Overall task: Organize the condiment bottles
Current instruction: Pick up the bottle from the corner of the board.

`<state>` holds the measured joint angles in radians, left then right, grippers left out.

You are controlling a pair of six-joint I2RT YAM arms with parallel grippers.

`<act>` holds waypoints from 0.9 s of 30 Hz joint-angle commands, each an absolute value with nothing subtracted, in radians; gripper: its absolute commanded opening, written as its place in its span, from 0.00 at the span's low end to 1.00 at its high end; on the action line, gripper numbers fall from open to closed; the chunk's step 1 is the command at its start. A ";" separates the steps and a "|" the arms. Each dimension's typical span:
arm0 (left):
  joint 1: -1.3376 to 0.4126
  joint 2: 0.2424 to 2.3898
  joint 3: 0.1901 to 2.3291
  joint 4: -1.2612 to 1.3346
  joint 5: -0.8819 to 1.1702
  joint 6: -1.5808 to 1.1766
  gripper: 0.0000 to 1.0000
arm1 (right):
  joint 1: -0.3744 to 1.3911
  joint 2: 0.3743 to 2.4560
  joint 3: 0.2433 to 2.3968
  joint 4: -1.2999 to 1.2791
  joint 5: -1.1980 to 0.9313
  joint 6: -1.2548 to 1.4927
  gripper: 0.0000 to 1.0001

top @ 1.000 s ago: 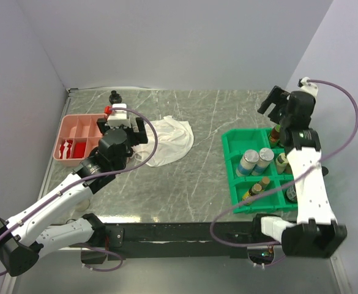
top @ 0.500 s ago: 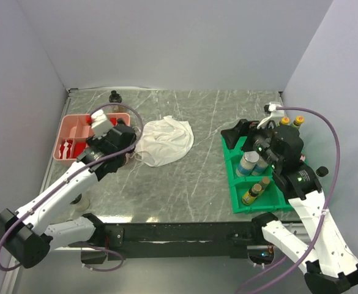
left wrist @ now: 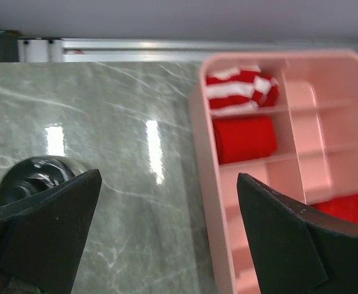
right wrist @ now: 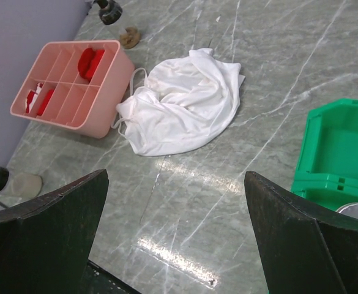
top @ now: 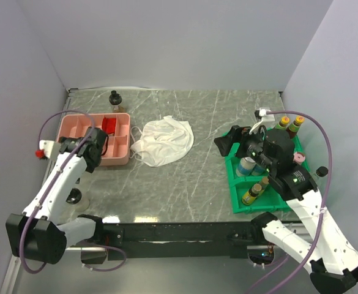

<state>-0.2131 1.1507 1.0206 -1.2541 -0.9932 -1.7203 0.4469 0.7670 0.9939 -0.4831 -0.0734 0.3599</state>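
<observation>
Several condiment bottles stand in the green tray: two silver-capped ones, amber ones and orange-capped ones. A lone black-capped bottle stands at the back left, also in the right wrist view. Another black cap sits on the table in front of the pink tray. My left gripper hangs open and empty over the pink tray's left rim. My right gripper is open and empty above bare table by the green tray's left edge.
The pink compartment tray holds red items. A crumpled white cloth lies between the trays. A small tan object rests near the back bottle. Walls close in the table at the back and sides.
My left arm has swung left and drawn back over the pink tray. My right arm moved across to the green tray's left edge. Both grippers stayed open.
</observation>
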 commanded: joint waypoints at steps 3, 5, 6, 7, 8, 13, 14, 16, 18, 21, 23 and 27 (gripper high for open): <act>-0.124 1.101 1.008 -1.371 -1.011 -1.836 0.99 | 0.475 0.785 1.023 -0.469 -0.051 0.371 1.00; -0.080 1.088 1.003 -1.371 -1.015 -1.825 1.00 | 0.483 0.796 1.022 -0.476 -0.038 0.370 1.00; -0.062 1.083 1.000 -1.371 -1.017 -1.822 0.99 | 0.489 0.801 1.023 -0.477 -0.032 0.371 1.00; -0.045 1.072 0.994 -1.371 -1.017 -1.819 0.99 | 0.494 0.801 1.023 -0.477 -0.022 0.377 1.00; -0.011 1.068 0.994 -1.371 -1.017 -1.813 0.99 | 0.495 0.802 1.022 -0.474 -0.012 0.380 1.00; 0.083 1.068 1.002 -1.371 -0.997 -1.723 0.99 | 0.525 0.807 1.035 -0.479 -0.003 0.379 1.00; 0.103 1.068 0.999 -1.371 -0.986 -1.712 0.99 | 0.528 0.813 1.038 -0.483 0.018 0.379 1.00; 0.112 1.063 0.976 -1.371 -0.951 -1.706 0.99 | 0.535 0.824 1.045 -0.486 0.029 0.379 1.00; 0.124 1.058 0.959 -1.371 -0.931 -1.704 0.99 | 0.543 0.830 1.045 -0.488 0.032 0.380 1.00; 0.133 1.060 0.934 -1.371 -0.899 -1.695 0.99 | 0.554 0.838 1.046 -0.492 0.040 0.385 1.00; 0.135 1.077 0.928 -1.371 -0.858 -1.686 0.97 | 0.567 0.831 1.042 -0.486 0.066 0.388 1.00; 0.135 1.133 0.911 -1.371 -0.818 -1.675 0.97 | 0.578 0.816 1.040 -0.479 0.078 0.393 1.00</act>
